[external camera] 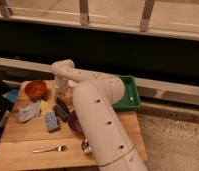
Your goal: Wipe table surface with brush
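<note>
The table surface (pixel 28 137) is a light-brown plank top filling the lower left. My white arm rises from the bottom and bends over to the table's back. My gripper (pixel 63 97) points down there, close to the wood, between the red bowl and the green tray, and it is shut. The brush is hidden; the wrist and arm cover the spot under the gripper, so I cannot tell whether anything is held.
A red bowl (pixel 35 89) sits back left. A flat dark block (pixel 61 112), a blue-grey pad (pixel 51 121) and a pale cloth (pixel 28 111) lie mid-table. A fork (pixel 50 149) and spoon (pixel 85 146) lie near the front. A green tray (pixel 129 95) stands at the right.
</note>
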Robot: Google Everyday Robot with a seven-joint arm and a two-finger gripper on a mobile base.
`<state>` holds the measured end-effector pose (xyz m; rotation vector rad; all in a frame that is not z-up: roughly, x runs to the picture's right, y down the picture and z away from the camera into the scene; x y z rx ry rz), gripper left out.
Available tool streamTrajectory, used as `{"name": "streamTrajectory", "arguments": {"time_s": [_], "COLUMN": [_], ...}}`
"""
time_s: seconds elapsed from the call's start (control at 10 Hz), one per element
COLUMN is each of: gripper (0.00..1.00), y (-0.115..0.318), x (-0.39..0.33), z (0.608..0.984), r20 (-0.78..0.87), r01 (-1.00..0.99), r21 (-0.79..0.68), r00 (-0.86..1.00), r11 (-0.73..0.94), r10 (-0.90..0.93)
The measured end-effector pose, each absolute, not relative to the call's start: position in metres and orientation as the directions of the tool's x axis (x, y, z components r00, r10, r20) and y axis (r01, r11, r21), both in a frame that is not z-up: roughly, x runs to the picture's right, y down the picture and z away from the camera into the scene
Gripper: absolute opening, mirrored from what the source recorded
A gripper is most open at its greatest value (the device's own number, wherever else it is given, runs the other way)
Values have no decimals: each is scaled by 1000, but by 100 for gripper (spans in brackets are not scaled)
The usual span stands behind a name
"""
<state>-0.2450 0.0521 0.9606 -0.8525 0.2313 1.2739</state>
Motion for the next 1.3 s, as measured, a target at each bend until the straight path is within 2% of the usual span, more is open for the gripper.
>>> {"name": "streamTrajectory", "arguments": {"time_s": [0.2, 0.4, 0.8, 1.1, 1.3], "gripper": [0, 0, 0, 0, 0], "y": [52, 39, 11, 13, 5], "x": [-245, -250, -244, -214, -194], "z": [958, 939, 869, 857, 869], "r20": [-586, -543, -468, -466, -465], "r01": [-902, -899, -900, -923, -937], "r21": [-429, -433, -423, -370, -334], "r00": [319, 324, 315, 281, 256], "r11": [49, 72, 104, 104, 100], "r10": [745, 775, 825, 839, 847]}}
